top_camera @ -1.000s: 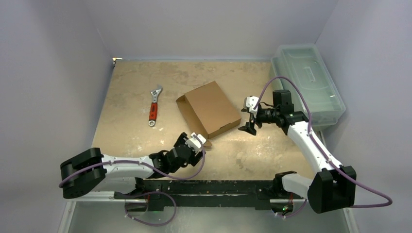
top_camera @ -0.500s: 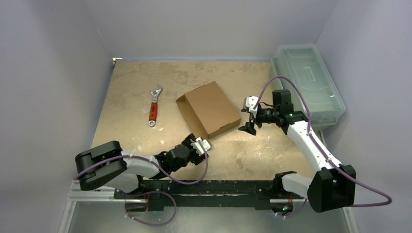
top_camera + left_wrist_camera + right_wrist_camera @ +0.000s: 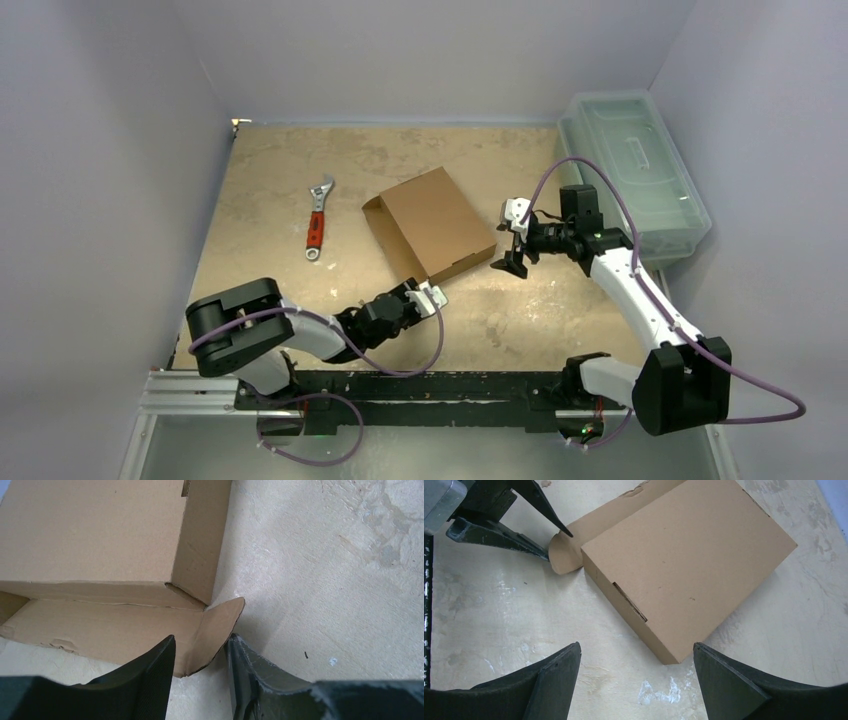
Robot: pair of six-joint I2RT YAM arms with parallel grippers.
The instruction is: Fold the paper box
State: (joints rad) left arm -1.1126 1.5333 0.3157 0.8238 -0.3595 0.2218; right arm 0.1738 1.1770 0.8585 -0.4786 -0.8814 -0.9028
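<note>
Clerk: Item and place?
Checker: Paper box [image 3: 430,222], brown cardboard, lay mid-desk [image 3: 270,180], one rounded tab [image 3: 217,630] jutting at its near corner. Judged light, stiff in the panels, easily creased; best taken by that tab or a flap edge.
Clerk: Fingers?
Checker: Left fingers [image 3: 150,675] stood narrowly apart astride the tab, contact uncertain. Right fingers [image 3: 554,675] gaped wide beside the box, holding nothing
</note>
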